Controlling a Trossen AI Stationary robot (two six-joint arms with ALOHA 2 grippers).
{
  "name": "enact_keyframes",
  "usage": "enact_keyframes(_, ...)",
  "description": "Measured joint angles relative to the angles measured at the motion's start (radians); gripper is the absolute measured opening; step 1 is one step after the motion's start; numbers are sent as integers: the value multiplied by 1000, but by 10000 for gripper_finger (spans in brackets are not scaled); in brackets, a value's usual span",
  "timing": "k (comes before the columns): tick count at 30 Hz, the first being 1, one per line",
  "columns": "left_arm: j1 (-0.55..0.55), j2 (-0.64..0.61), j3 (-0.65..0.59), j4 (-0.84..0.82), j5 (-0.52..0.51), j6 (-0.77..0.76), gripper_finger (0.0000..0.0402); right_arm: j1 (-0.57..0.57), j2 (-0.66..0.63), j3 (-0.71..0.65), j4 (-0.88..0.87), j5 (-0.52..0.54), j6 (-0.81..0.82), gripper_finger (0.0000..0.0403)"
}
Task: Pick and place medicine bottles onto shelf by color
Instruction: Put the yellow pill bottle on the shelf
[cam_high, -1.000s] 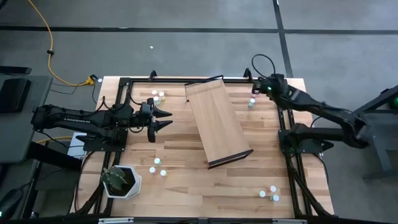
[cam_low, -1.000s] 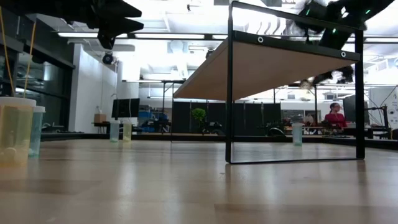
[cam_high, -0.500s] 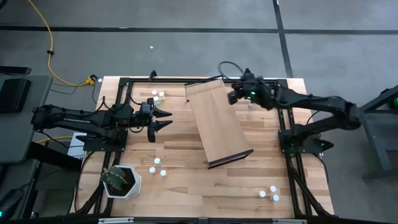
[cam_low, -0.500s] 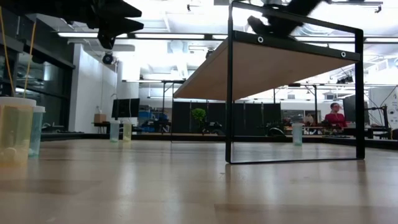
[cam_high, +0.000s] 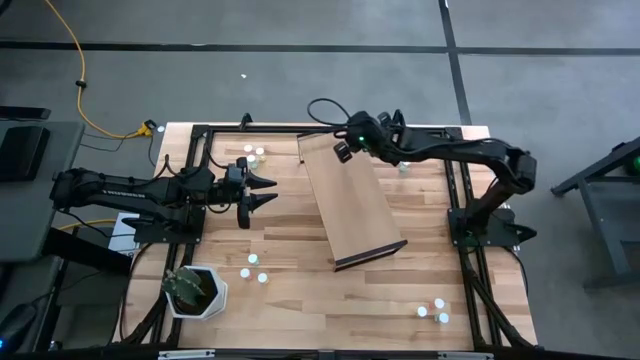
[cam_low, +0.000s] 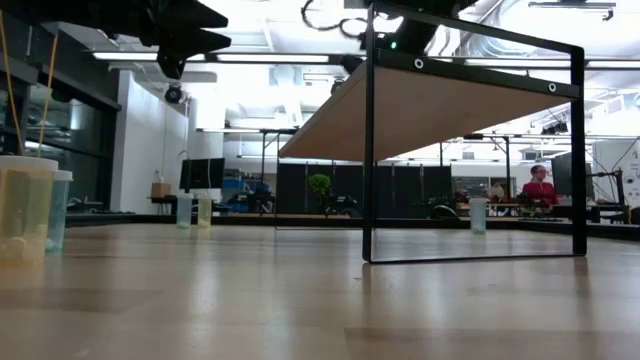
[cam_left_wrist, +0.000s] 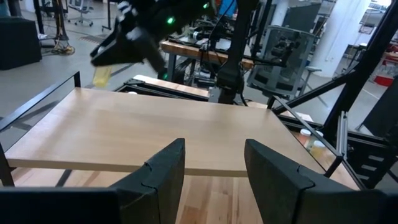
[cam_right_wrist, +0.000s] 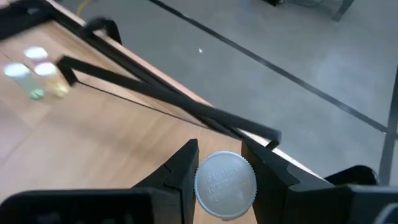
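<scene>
Your right gripper (cam_high: 343, 150) has moved from the table's far right corner to above the shelf's (cam_high: 350, 205) far edge. Its fingers are closed on a yellow bottle (cam_left_wrist: 101, 76) with a white cap (cam_right_wrist: 225, 185). The board below it is bare. Your left gripper (cam_high: 268, 191) waits open, left of the shelf, with free table around it. Other bottles (cam_high: 253, 155) stand near the far left corner.
</scene>
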Motion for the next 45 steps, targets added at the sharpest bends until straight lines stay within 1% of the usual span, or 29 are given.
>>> enact_keyframes(4,0,0,0,0,0,0,159,-15,34,4,-3,-11,8,100)
enact_keyframes(9,0,0,0,0,0,0,159,-36,38,5,0,-54,57,101)
enact_keyframes(17,0,0,0,0,1,-15,159,-56,38,5,-38,-54,126,100)
enact_keyframes(31,0,0,0,0,1,-16,159,-60,38,5,-39,-65,127,101)
enact_keyframes(39,0,0,0,0,1,-16,159,-60,38,5,-39,-70,101,117)
enact_keyframes(45,0,0,0,-1,1,-16,159,-60,38,5,-39,-85,92,118)
